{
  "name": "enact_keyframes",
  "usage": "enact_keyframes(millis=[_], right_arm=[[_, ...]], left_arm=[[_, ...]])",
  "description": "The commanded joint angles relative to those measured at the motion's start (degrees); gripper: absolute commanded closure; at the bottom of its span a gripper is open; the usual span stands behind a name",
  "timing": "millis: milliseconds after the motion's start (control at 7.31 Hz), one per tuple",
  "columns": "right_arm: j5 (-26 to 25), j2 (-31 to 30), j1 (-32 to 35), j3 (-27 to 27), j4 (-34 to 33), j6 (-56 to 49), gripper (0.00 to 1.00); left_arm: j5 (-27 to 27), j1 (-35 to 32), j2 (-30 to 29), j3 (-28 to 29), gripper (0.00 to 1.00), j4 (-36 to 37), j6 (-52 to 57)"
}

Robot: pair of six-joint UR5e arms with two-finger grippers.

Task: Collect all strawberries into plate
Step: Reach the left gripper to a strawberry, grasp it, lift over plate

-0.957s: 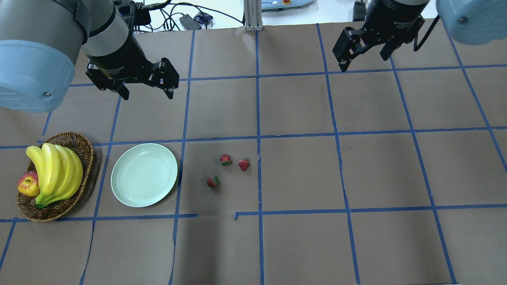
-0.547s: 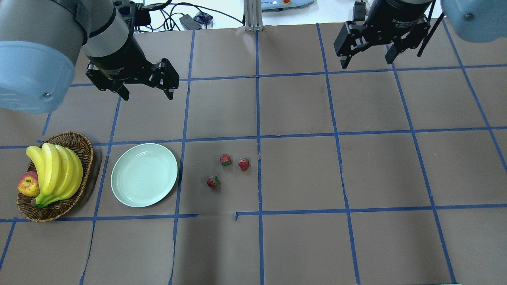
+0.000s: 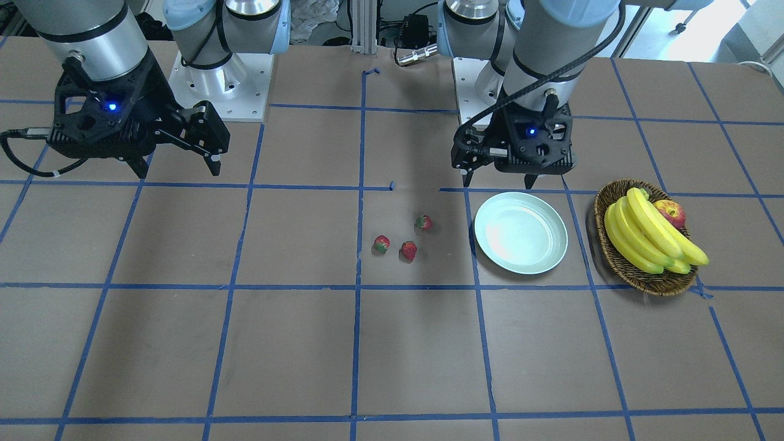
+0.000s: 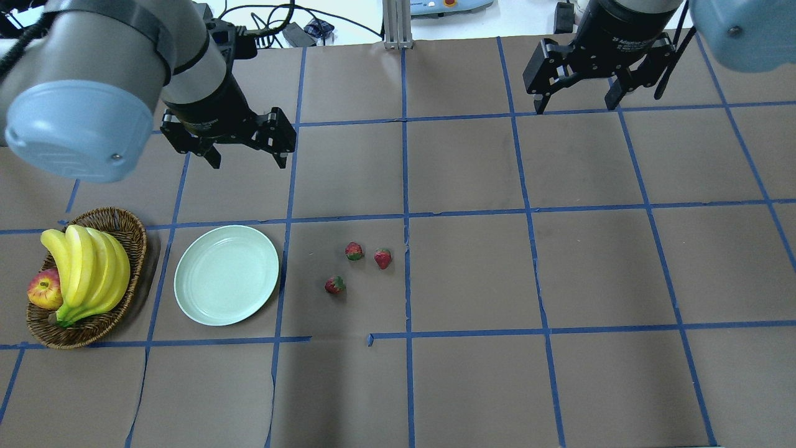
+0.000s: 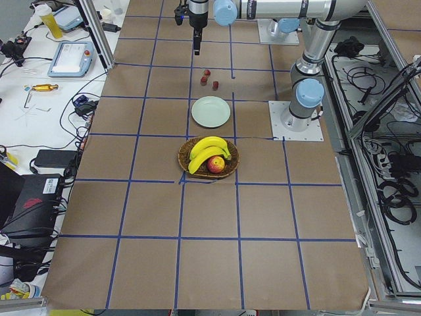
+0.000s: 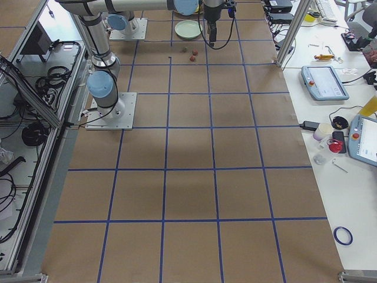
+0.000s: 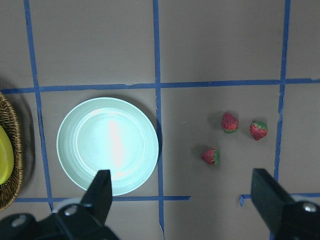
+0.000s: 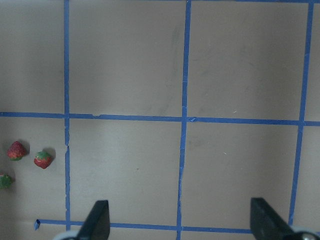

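Observation:
Three small red strawberries [image 4: 354,251] [image 4: 383,258] [image 4: 334,285] lie loose on the brown table, just right of the pale mint-green plate [image 4: 226,275], which is empty. They also show in the left wrist view [image 7: 229,122] and at the left edge of the right wrist view [image 8: 43,159]. My left gripper [image 4: 249,163] is open and empty, high above the table, behind the plate. My right gripper [image 4: 575,106] is open and empty, far off at the back right.
A brown wicker basket [image 4: 93,333] with a bunch of bananas [image 4: 87,267] and a red-yellow apple [image 4: 43,290] stands left of the plate. Blue tape lines grid the table. Cables and boxes lie beyond the far edge.
My left gripper has moved only slightly. My right gripper has turned slightly and stayed at the back right. The strawberries and plate have not moved.

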Motion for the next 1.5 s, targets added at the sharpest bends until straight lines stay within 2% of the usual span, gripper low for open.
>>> enact_keyframes(millis=[0,137,274,410,547,821,1094,1231,1368], right_arm=[[-0.01,-0.01,0.03,-0.11,0.14,0.06,0.0],[-0.01,-0.01,0.03,-0.03,0.23,0.15,0.0],[-0.01,0.07,0.03,0.06,0.14,-0.03,0.0],[-0.1,0.08,0.03,0.15,0.06,0.06,0.0],[-0.01,0.08,0.03,0.24,0.06,0.06,0.0],[-0.1,0.08,0.03,0.15,-0.03,0.06,0.0],[-0.1,0.07,0.03,0.15,-0.03,0.06,0.0],[-0.01,0.08,0.03,0.15,0.14,-0.03,0.0],[-0.01,0.08,0.03,0.06,0.23,-0.03,0.0]], left_arm=[[-0.13,-5.72,-3.18,-12.53,0.0,16.4,-5.91],[-0.21,-6.96,-4.76,-17.38,0.0,21.28,-6.65],[-0.39,-7.32,-6.17,-19.17,0.0,21.93,-6.31],[-2.56,-7.5,-8.45,-19.97,0.0,22.03,-6.31],[-2.85,-7.68,-10.38,-20.07,0.06,22.2,-6.22],[-2.5,-7.85,-12.59,-20.77,0.06,23.96,-5.7],[-2.24,-8.29,-14.44,-24.1,0.16,30.88,-4.39],[-2.06,-8.29,-14.53,-24.2,0.37,30.99,-4.38],[-1.71,-8.29,-14.62,-24.29,0.81,30.73,-4.29]])
